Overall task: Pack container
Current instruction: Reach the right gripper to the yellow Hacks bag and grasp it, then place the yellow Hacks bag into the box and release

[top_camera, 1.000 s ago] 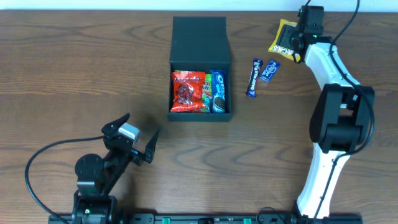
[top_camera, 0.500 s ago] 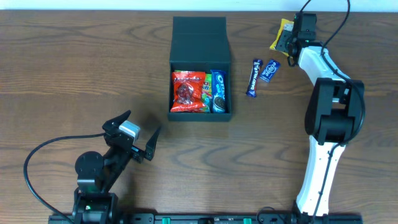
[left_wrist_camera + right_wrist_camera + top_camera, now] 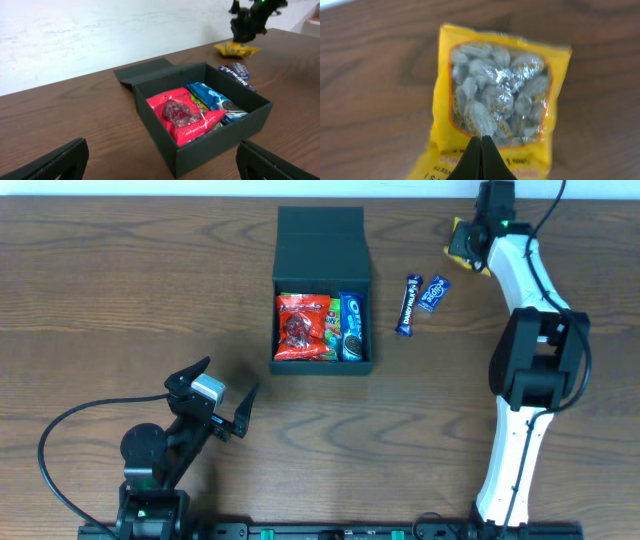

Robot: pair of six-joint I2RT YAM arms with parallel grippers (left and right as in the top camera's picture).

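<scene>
The container (image 3: 322, 368) is a dark square box standing open in the middle of the table, its lid (image 3: 322, 230) folded back. Inside it lie a red packet (image 3: 300, 327) and a blue cookie packet (image 3: 350, 325). My right gripper (image 3: 472, 238) is at the far right of the table, shut on the film of a yellow snack packet (image 3: 495, 100); in the right wrist view its tips (image 3: 481, 137) meet at the packet's clear window. My left gripper (image 3: 228, 378) stands wide open in front of the container (image 3: 220, 142), holding nothing.
Two dark blue snack bars (image 3: 407, 305) (image 3: 433, 292) lie side by side on the wood between the container and the yellow packet. A white wall runs along the table's far edge. The left arm's cable loops along the front left.
The right gripper's jaws have closed together over the yellow packet, and the arm has shifted slightly. The left arm has not moved.
</scene>
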